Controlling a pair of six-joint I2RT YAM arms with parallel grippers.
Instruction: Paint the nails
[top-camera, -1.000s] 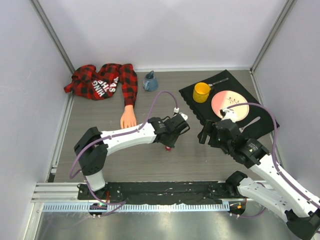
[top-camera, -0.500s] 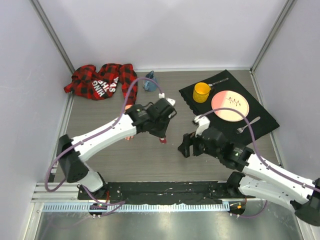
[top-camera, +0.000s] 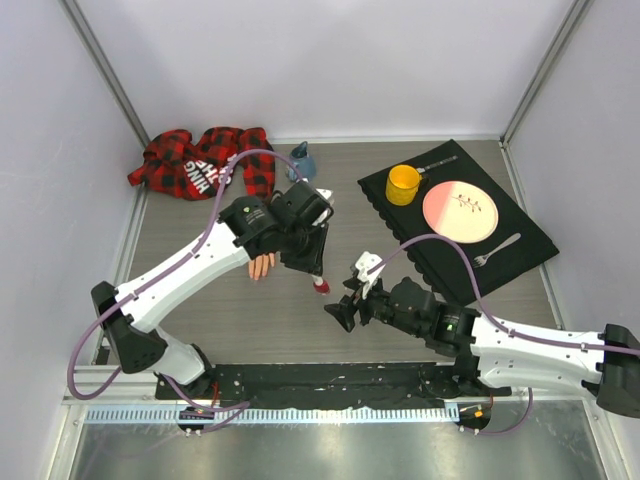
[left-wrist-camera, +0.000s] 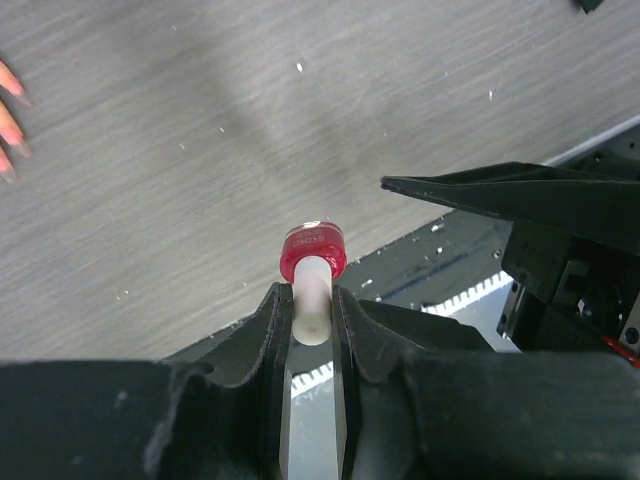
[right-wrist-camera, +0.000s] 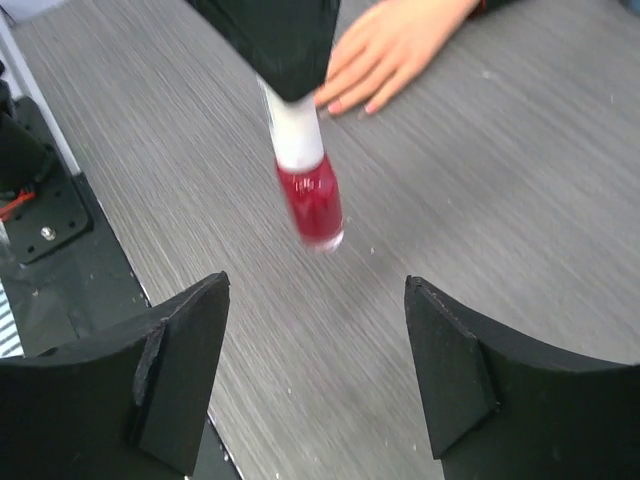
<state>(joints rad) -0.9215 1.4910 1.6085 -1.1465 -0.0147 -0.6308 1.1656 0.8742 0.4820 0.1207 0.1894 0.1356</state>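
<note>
**Bottle aloft, nails waiting left of centre**

We see the nails (right-wrist-camera: 352, 104) on the hand (top-camera: 262, 264), which lies flat on the table (top-camera: 230, 320) left of centre. Its fingertips point toward the near edge and its sleeve (top-camera: 258, 165) runs off to the far left corner. The nails are tiny and stiff. We judge the hand light enough to slide under a push, so only a soft brush stroke suits it, not a grip.

The left gripper (left-wrist-camera: 312, 305) is clamped on the white cap (left-wrist-camera: 311, 300) of the bottle (right-wrist-camera: 312, 202), which hangs above the table. It looks small, smooth and breakable. The right gripper (right-wrist-camera: 315, 372) stands wide apart and empty, just near of it. We would take the red body.

Bare table lies toward the near edge, while the mat (top-camera: 520, 240) crowds the right edge.
</note>
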